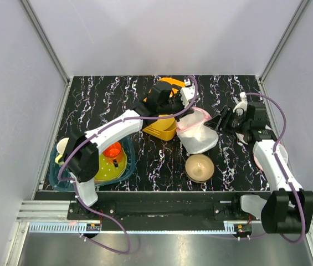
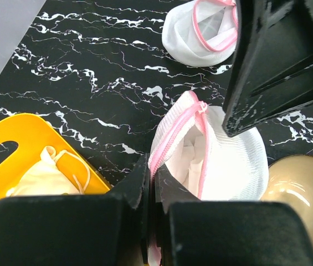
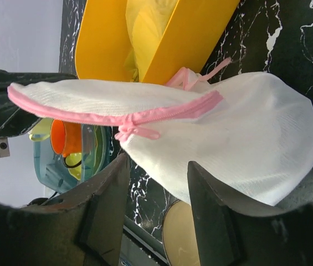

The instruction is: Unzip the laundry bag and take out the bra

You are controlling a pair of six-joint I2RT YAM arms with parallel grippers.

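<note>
The laundry bag (image 1: pixel 199 136) is a white mesh drum with pink zip trim, tilted up at the middle of the table. My left gripper (image 1: pixel 185 111) is shut on its pink zip edge (image 2: pixel 170 138), fingertips (image 2: pixel 139 180) pinched on the trim. Beside that edge the bag (image 2: pixel 228 160) gapes, showing only white inside. My right gripper (image 1: pixel 218 123) is open at the bag's right side. In the right wrist view its fingers (image 3: pixel 109 188) stand apart just below the bag (image 3: pixel 234 133) and the pink zip pull (image 3: pixel 137 132), touching neither. The bra is hidden.
A yellow bin (image 1: pixel 164 124) holding a white cloth (image 2: pixel 45 177) stands left of the bag. A tan bowl (image 1: pixel 199 166) sits in front of it. A teal basket (image 1: pixel 92 166) of coloured items is at the near left. Another pink-rimmed white mesh piece (image 2: pixel 195 33) lies farther off.
</note>
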